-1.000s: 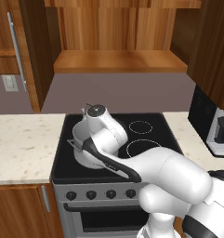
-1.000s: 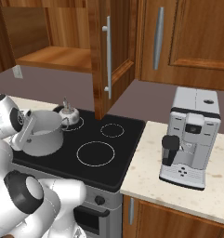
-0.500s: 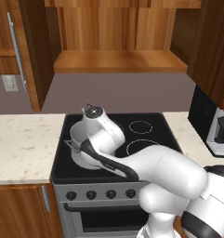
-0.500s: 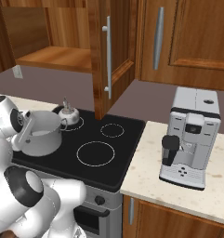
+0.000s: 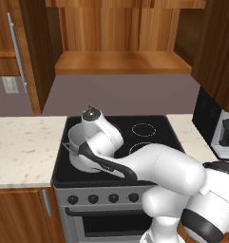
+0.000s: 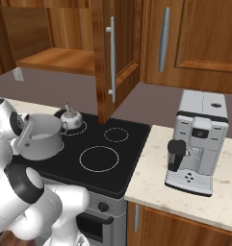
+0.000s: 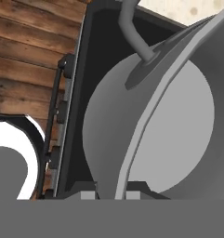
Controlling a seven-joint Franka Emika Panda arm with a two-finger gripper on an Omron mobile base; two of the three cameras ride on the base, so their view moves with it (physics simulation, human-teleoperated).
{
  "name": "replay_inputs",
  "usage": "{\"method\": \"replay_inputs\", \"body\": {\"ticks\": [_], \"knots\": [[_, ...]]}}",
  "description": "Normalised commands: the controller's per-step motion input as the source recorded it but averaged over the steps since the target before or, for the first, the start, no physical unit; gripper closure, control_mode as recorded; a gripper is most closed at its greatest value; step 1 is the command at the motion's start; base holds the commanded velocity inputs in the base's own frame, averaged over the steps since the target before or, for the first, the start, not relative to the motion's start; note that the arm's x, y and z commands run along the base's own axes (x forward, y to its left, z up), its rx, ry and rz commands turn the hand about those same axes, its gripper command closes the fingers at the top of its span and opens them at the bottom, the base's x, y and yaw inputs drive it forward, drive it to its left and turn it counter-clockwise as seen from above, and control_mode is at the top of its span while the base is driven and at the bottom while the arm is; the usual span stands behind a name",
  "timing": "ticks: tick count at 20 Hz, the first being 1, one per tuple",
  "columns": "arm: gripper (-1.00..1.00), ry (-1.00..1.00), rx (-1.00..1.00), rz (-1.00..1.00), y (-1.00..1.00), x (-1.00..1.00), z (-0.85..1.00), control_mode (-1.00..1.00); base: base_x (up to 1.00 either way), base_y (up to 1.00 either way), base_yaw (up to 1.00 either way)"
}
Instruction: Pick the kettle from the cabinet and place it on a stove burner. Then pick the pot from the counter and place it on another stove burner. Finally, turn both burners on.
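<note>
The wide grey pot (image 6: pixel 44 140) hangs slightly tilted over the front-left burner of the black stove (image 6: pixel 133 154). My gripper (image 7: pixel 111 195) is shut on the pot's rim, one fingertip inside the wall and one outside. In the right base view the gripper (image 6: pixel 25 135) holds the pot's left edge. In the left base view my arm covers most of the pot (image 5: pixel 77 142). The small shiny kettle (image 6: pixel 70 118) stands on the back-left burner, right behind the pot. The open cabinet (image 5: pixel 120 64) has a bare wood shelf. The speckled counter (image 5: pixel 21 147) lies left of the stove.
A silver coffee machine (image 6: pixel 197 141) stands on the counter right of the stove. The open cabinet door (image 6: pixel 110 57) with its bar handle hangs above the stove's back edge. Two right-hand burners (image 6: pixel 99 157) are bare. Knobs (image 5: pixel 104 198) line the stove front.
The wrist has drifted slightly to the left. The pot stays nearly in place over the front-left burner, still gripped.
</note>
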Motion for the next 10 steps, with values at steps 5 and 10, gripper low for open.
{"method": "replay_inputs", "body": {"ticks": [5, 10], "knots": [[1.0, 0.0, 0.0, 0.0, 0.11, 0.17, 0.0, -1.0, 0.0, 0.0, 0.0], [1.0, 0.0, 0.0, 0.0, 0.01, 0.14, -0.02, -1.0, 0.0, 0.0, 0.0]]}}
